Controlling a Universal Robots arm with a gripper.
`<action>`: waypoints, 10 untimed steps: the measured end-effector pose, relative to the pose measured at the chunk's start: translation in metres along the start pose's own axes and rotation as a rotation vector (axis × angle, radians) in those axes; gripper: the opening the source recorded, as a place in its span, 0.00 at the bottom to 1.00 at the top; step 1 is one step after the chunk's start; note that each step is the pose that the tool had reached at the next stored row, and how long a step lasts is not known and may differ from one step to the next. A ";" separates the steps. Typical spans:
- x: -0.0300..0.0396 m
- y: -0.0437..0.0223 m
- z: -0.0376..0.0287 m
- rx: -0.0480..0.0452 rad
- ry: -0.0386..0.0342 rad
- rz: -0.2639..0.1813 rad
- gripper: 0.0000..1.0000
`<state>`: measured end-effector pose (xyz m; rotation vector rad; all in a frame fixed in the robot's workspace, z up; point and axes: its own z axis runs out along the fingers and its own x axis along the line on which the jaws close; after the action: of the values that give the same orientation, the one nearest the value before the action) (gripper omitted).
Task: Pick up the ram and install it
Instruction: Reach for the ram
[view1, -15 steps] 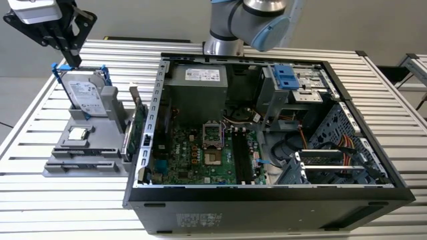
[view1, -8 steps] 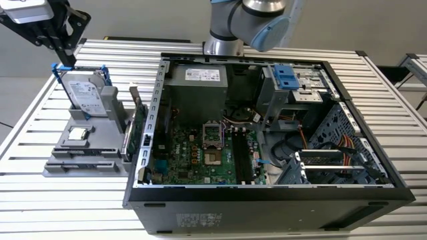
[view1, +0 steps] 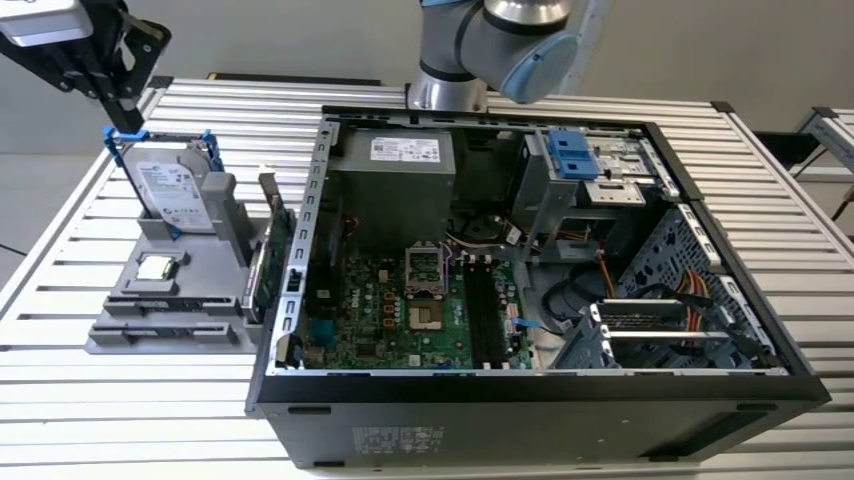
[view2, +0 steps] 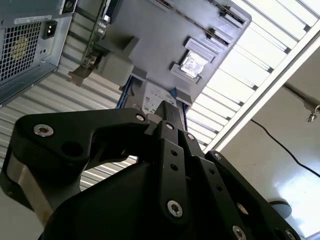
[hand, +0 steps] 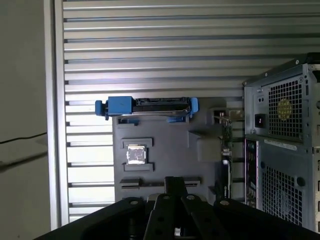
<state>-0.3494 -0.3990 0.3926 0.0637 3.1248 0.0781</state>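
- nearest the camera in the exterior view, an open computer case (view1: 534, 400) lies on its side across the lower middle and right of the frame. its motherboard (view1: 400, 310) faces up.
- just beside the case, toward the exterior view's left, a grey holder (view1: 160, 335) sits on the slatted metal surface (view1: 80, 420).
- the ram (view1: 271, 262) stands on edge at the holder's end nearest the exterior camera, left of the frame's centre. nothing touches it, and it is not yet in the motherboard.
- a little further back, a small square silver chip (view1: 158, 267) lies flat in a pocket of the holder. it also shows in the first wrist view (hand: 134, 154).
- behind the chip, a silver drive (view1: 174, 190) in a blue frame stands upright in the holder. the first wrist view shows it edge-on (hand: 150, 106).
- the gripper (view1: 127, 118) hangs above the drive in the upper left corner of the exterior view. its fingers are pressed together with nothing between them, as both wrist views show (view2: 167, 107) (hand: 174, 181).
- farthest back, the robot arm (view1: 501, 45) rises at the top centre of the frame, behind the case.
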 end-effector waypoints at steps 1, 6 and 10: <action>0.0000 0.0000 0.0000 0.0000 0.0000 0.000 0.00; 0.0002 0.0000 0.0000 0.0000 0.0000 0.000 0.00; 0.0001 -0.0014 -0.0001 0.0000 0.0000 0.000 0.00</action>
<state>-0.3496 -0.4004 0.3926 0.0637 3.1248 0.0782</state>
